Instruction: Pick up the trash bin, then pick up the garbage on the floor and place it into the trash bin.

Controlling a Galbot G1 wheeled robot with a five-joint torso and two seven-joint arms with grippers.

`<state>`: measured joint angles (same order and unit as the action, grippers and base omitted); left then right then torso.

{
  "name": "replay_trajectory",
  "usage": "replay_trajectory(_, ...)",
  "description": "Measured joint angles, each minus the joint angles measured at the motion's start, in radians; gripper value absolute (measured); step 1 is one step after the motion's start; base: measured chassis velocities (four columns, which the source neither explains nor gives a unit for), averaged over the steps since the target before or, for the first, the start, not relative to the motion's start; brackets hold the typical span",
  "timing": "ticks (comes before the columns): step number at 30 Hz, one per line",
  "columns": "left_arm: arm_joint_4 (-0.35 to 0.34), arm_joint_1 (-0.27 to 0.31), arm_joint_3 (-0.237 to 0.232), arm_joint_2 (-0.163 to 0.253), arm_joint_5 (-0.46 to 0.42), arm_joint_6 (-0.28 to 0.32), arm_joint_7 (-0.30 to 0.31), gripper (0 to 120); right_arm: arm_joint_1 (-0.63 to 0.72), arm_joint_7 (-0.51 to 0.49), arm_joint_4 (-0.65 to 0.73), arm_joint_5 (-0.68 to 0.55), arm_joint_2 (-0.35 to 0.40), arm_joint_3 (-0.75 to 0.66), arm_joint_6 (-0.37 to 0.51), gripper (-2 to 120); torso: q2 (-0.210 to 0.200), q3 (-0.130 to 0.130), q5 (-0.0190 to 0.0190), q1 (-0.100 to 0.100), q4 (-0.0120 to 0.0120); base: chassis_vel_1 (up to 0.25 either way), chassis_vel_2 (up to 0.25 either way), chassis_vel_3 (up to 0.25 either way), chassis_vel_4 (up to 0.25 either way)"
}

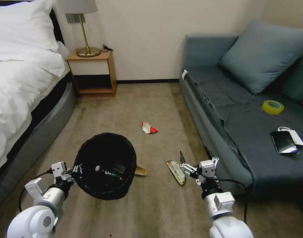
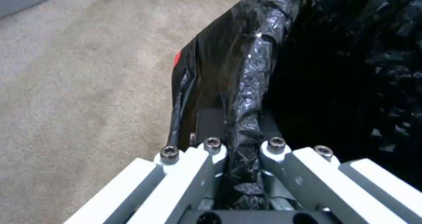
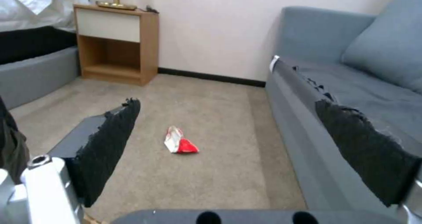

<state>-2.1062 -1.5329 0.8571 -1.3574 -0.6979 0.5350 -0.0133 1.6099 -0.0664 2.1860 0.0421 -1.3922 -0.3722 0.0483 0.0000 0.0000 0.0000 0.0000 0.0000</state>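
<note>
Left gripper (image 2: 239,158) clamping trash bin (image 1: 105,165)

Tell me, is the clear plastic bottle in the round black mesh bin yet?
In: the bottle lies inside the bin.

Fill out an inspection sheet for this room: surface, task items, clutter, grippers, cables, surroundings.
Surface: beige carpet, dull marks in places.
Task items: trash bin held tilted, the bottle lying inside; yellow wrapper, cardboard scrap and red-and-white wrapper on the floor.
Clutter: yellow tape roll and black phone on the sofa.
Grippers: left gripper shut on the bin's lined rim; right gripper open, empty, beside the yellow wrapper.
Cables: black cable looping off the right arm; another by the left arm.
Surroundings: bed on the left, nightstand with lamp, grey sofa on the right.
</note>
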Motion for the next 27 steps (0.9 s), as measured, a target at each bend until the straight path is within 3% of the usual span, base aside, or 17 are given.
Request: replay_trajectory(27,0.019,0.003,0.006,0.001,-0.001,-0.017,-0.003,3,0.000,0.019,-0.024,-0.001,-0.018,0.014,-0.015,100,0.000,0.000,0.0000,0.000,0.0000,-0.036,0.032,0.035,-0.029)
